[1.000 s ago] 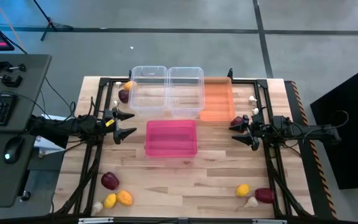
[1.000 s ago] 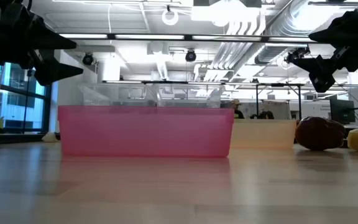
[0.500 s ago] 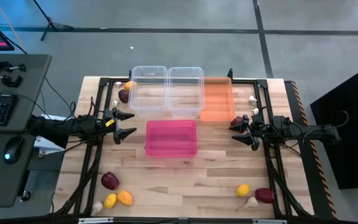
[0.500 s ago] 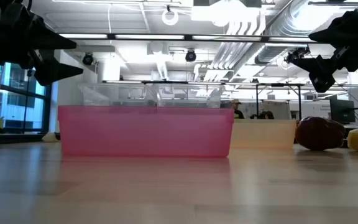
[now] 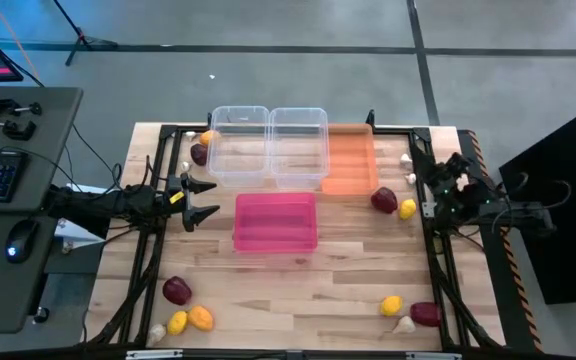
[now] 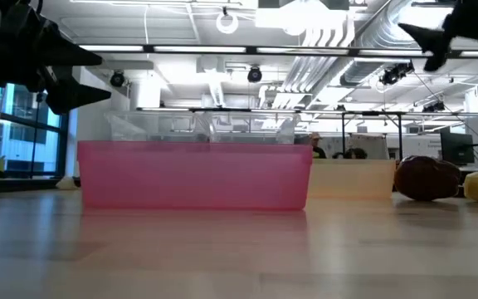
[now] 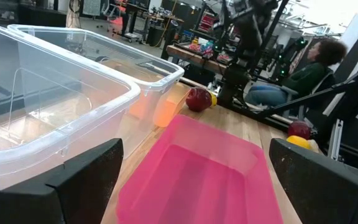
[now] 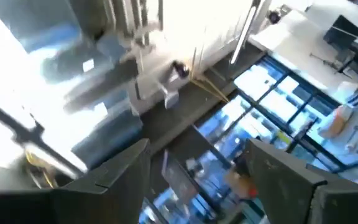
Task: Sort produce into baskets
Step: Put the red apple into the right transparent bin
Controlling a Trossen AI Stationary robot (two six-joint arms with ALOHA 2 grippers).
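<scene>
Table: pale wood planks, dark metal frame along its edges.

Baskets, frame centre in the high view:
- pink basket, glossy opaque plastic, shallow rectangle, nothing inside.
- Two clear baskets, see-through with rounded rims, side by side above the pink one; no contents visible.
- orange basket, translucent, right of the clear pair; appears bare.

Produce, all on the bare wood:
- Lower left: dark red onion, yellow lemon, orange fruit, white garlic bulb.
- Lower right: lemon, red onion, garlic.
- Right of centre: red onion touching a lemon.
- Upper left: orange fruit and onion beside the clear basket.

left gripper: left of the pink basket, jaws wide apart, holding nothing.
right gripper: at the right edge, raised, fingers parted, nothing between them.
</scene>
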